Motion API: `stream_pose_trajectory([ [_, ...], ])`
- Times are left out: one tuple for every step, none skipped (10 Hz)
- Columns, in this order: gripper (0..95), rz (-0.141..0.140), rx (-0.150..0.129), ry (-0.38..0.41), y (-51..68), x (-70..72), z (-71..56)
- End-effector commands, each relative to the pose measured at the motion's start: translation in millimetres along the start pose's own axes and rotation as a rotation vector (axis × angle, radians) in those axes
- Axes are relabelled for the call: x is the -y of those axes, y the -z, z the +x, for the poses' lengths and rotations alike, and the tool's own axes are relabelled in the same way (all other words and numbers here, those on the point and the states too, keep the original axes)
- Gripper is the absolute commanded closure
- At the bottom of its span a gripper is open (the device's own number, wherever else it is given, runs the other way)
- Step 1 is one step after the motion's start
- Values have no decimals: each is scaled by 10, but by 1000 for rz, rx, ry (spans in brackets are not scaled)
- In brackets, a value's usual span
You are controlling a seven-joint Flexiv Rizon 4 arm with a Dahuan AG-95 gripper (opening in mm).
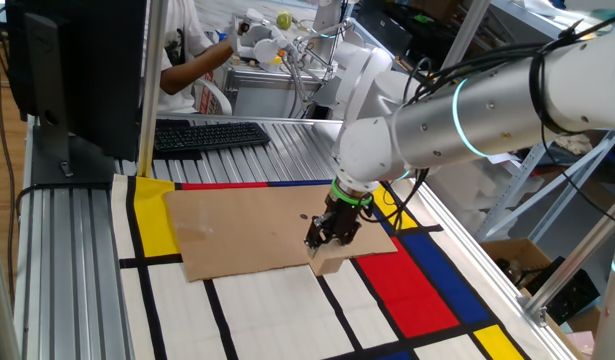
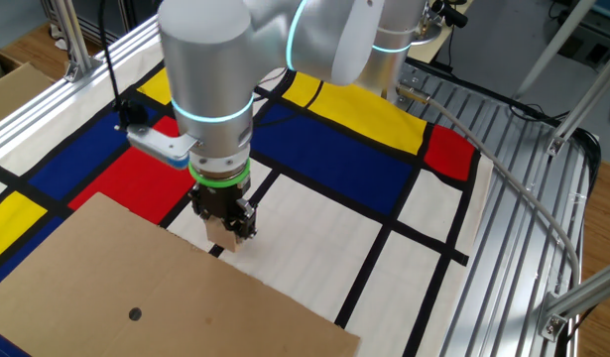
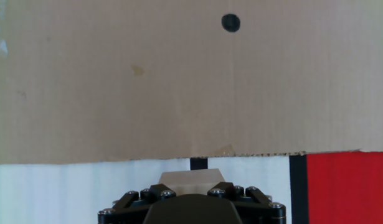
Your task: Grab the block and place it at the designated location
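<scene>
Pincer (image 3: 192, 186): black, bolted, clenched on the block (image 3: 192, 177), a plain pale wooden cube held just off the cardboard sheet's (image 3: 116, 93) ragged near edge, over the white mat. Grasp judged done; carry and release remain. Dark round dot (image 3: 230, 23): farther in on flat, matte brown cardboard.

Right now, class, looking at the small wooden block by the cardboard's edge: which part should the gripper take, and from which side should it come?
Take the block across two opposite flat side faces, coming straight down from above. It is a plain cube held a little above the white mat just off the cardboard sheet, so parallel faces suit two fingers. The gripper is already over it; it has closed on the block.
</scene>
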State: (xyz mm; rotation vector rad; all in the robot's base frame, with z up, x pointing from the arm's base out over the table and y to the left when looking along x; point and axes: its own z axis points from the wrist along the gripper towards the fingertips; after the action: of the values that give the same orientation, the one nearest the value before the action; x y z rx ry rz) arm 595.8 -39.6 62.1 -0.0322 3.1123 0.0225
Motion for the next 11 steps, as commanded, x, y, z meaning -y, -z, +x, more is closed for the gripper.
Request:
stream_pose_trajectory([
  [950, -3, -2, 3, 21, 14, -103],
  [950, -1, -3, 6, 39, 24, -205],
  [950, 4, -6, 10, 56, 39, -312],
  [950, 1, -6, 12, 71, 66, -498],
  [950, 4, -4, 15, 66, 74, -569],
  [950, 4, -2, 14, 49, 87, -696],
  [950, 5, 0, 13, 25, 99, -808],
  [950, 6, 2, 12, -3, 128, -964],
  [950, 8, 4, 12, -21, 151, -1060],
  [950, 6, 5, 12, -43, 197, -1174],
  [950, 8, 7, 15, -60, 230, -1245],
])
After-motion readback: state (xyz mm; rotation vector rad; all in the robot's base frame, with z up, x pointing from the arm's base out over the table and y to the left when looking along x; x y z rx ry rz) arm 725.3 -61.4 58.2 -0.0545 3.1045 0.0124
